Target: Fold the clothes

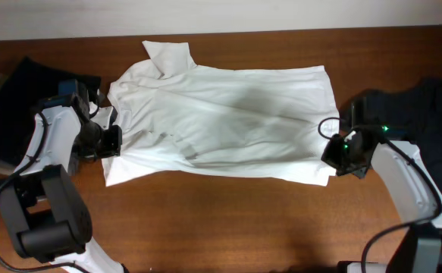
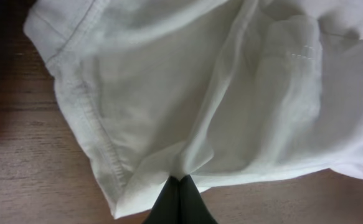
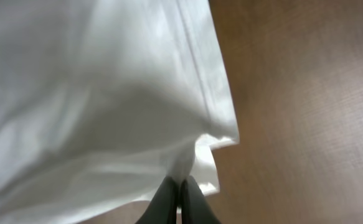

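A white shirt [image 1: 221,121] lies spread across the middle of the wooden table, a sleeve at the back left. My left gripper [image 1: 114,140] is shut on the shirt's left edge; in the left wrist view the black fingertips [image 2: 180,180] pinch a fold of white cloth [image 2: 231,93] near a hemmed corner. My right gripper [image 1: 331,155] is shut on the shirt's right edge; in the right wrist view the fingertips [image 3: 180,182] pinch the cloth [image 3: 94,99] just inside its hemmed corner.
A dark garment [image 1: 16,98] lies at the left table edge behind the left arm. Another dark garment [image 1: 429,114] lies at the right edge. Bare wood [image 1: 228,220] runs along the front of the table.
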`<state>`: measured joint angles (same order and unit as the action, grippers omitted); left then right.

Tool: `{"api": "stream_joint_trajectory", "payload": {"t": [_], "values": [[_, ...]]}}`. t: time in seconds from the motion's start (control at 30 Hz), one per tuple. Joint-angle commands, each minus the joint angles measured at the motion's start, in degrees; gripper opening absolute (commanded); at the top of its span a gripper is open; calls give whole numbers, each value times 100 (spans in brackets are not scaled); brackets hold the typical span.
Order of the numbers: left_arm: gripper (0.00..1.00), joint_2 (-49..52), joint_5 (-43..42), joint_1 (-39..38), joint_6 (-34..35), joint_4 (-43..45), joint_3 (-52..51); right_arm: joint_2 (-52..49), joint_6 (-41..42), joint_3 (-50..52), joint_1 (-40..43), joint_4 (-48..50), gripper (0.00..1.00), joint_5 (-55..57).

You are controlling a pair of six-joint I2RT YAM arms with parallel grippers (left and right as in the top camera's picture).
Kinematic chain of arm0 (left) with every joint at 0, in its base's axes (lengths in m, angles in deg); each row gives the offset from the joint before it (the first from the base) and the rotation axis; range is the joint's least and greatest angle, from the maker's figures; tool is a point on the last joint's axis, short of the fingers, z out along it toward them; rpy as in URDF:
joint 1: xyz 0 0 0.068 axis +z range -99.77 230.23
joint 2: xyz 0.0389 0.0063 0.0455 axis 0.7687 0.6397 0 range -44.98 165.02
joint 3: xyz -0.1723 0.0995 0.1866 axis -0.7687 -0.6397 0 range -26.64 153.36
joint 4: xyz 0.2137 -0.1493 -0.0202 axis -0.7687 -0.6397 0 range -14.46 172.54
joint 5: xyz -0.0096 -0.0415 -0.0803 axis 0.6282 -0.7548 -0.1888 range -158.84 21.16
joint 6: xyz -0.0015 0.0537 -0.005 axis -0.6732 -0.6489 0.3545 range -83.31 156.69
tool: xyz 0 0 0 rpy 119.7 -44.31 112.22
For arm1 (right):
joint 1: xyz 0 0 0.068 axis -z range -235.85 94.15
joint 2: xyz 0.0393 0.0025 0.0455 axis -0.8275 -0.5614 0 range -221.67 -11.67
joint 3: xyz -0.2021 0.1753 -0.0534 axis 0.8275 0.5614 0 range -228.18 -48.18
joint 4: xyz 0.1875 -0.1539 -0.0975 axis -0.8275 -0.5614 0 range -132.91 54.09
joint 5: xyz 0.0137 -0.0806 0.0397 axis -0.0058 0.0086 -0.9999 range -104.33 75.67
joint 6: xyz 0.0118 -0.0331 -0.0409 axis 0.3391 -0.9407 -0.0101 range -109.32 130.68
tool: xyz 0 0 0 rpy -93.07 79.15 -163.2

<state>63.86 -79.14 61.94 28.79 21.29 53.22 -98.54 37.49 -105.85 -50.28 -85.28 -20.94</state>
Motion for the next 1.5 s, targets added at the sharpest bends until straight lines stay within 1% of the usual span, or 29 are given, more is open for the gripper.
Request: {"api": "stream_joint_trajectory", "payload": {"t": [0.0, 0.07, 0.13, 0.17, 0.23, 0.33, 0.37, 0.43, 0.47, 0.53, 0.63, 0.7, 0.77, 0.83, 0.87, 0.9, 1.03, 1.07, 1.1, 1.17, 1.2, 1.23, 1.33, 1.4, 1.47], "values": [[8, -120, -116, 2, -79, 13, 90, -341, 4, -74, -20, 144, 4, 131], [11, -120, -280, 2, -140, 26, 87, -457, -11, -74, -20, 144, 5, 138], [11, -120, -289, 2, -146, 37, 90, -461, -260, -74, 0, 122, 32, 129], [11, -120, -289, 2, -146, 52, 90, -461, -262, -74, 57, 2, 36, 125], [12, -120, -289, 2, -149, 61, 87, -463, -605, -74, 177, -278, 36, 94], [12, -120, -306, 2, -146, 81, 87, -474, -903, 50, 326, -343, 36, 109], [12, -120, -306, 2, -146, 83, 87, -520, -905, 184, 365, -177, 36, 61], [13, -120, -306, -7, -146, 98, 87, -605, -1263, 426, 365, 293, 36, -588], [13, -120, -306, -28, -146, 103, 87, -682, -1283, 588, 348, 555, 36, -734], [13, -120, -304, -81, -151, 103, 87, -809, -1217, 717, 352, 706, 36, -734], [14, -120, -302, -223, -208, 146, 87, -984, -1198, 732, 352, 774, 35, -824], [14, -118, -299, -293, -210, 170, 87, -984, -1204, 730, 350, 774, 27, -892], [14, -120, -280, -319, -249, 184, 87, -977, -1460, 695, 352, 776, 16, -1099], [14, -118, -280, -319, -249, 184, 87, -890, -1464, 656, 352, 721, 14, -1075], [14, -118, -280, -319, -249, 184, 87, -815, -1530, 636, 352, 704, 15, -1075], [14, -118, -282, -319, -249, 184, 87, -699, -1609, 619, 352, 678, 24, -1016], [14, -118, -282, -319, -249, 184, 87, -682, -1606, 623, 352, 732, 31, -898], [14, -118, -282, -319, -249, 184, 87, -684, -1604, 623, 352, 833, 31, -901], [14, -118, -282, -319, -249, 184, 87, -688, -1604, 623, 352, 927, 28, -901], [14, -118, -282, -319, -249, 179, 87, -699, -1585, 623, 352, 973, 11, -925], [14, -118, -282, -319, -249, 175, 87, -678, -1589, 621, 352, 909, 6, -922], [14, -118, -282, -319, -249, 162, 87, -651, -1589, 614, 352, 811, 4, -903], [14, -118, -284, -319, -249, 153, 87, -369, -1611, 376, 352, 42, 4, -901], [14, -118, -282, -319, -249, 92, 87, 76, -1602, 216, 352, -748, 4, -896], [14, -118, -282, -319, -249, 57, 87, 457, -1097, 195, 352, -1464, 4, -592]]}}
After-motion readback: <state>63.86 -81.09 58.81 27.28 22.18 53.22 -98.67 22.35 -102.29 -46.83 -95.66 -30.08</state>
